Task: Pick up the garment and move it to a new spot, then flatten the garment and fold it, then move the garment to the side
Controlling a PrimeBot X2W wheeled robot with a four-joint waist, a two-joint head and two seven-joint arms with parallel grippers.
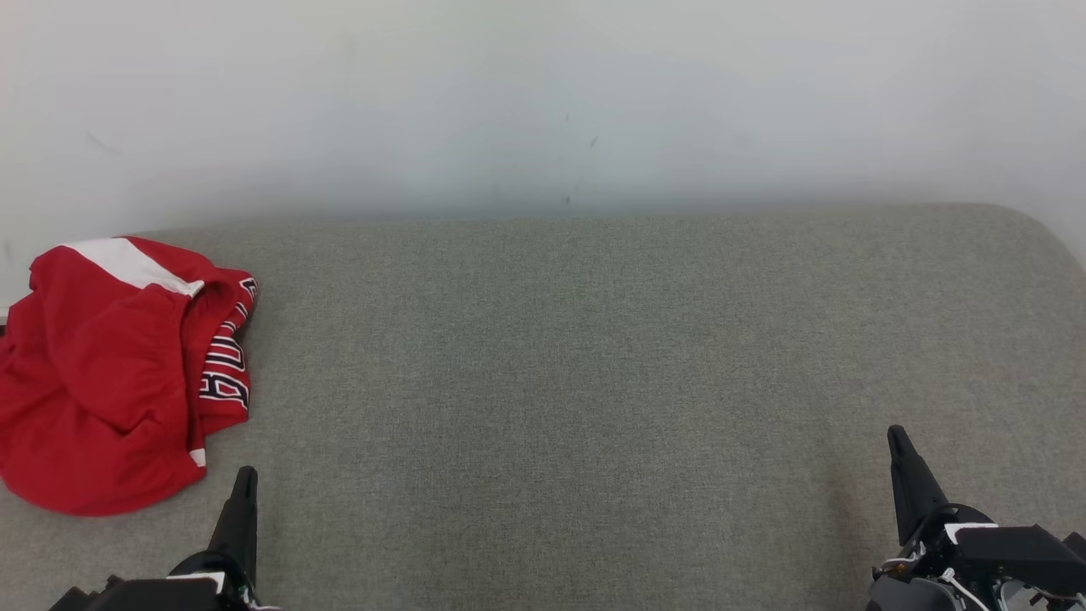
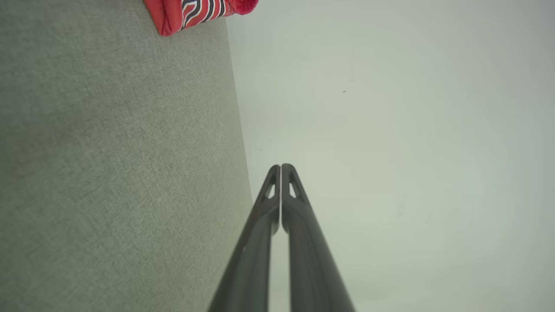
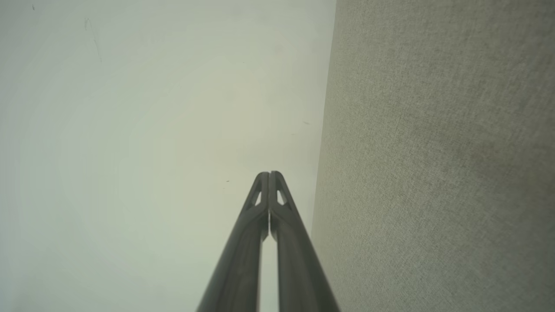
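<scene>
Near edge, lower left: left claw [image 1: 244, 488], fingers pressed together, gripping nothing. Lower right: right claw [image 1: 901, 445], likewise closed and empty. Between and beyond them: bare grey counter [image 1: 594, 382]. Just past left claw, far left: red garment [image 1: 102, 373], crumpled in a heap, not yet picked up. Behind: wall [image 1: 543, 102]. Likely risks: reaching in with claw unopened and just shoving cloth, maybe off the left side; pinching only a top layer, so heap drags or slips free mid-lift.
</scene>
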